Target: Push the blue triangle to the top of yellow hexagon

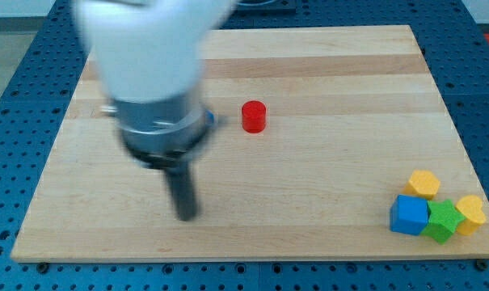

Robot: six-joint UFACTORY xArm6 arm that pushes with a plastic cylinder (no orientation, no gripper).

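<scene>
tool tip (pixel 186 217) free, touching nothing | blue triangle (pixel 212 120) mostly hidden, above tip | yellow hexagon (pixel 424 183) far right

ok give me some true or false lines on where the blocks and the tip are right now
1. The red cylinder sits alone, near the middle of the board. True.
2. My tip touches the blue cube. False: the tip is far to the view's left of it, touching no visible block.
3. The green block lies between the blue cube and the yellow heart. True.
4. The yellow hexagon is at the view's top left. False: it is at the bottom right, above the blue cube.
5. The blue triangle is in plain view. False: only a blue sliver shows beside the arm.
</scene>
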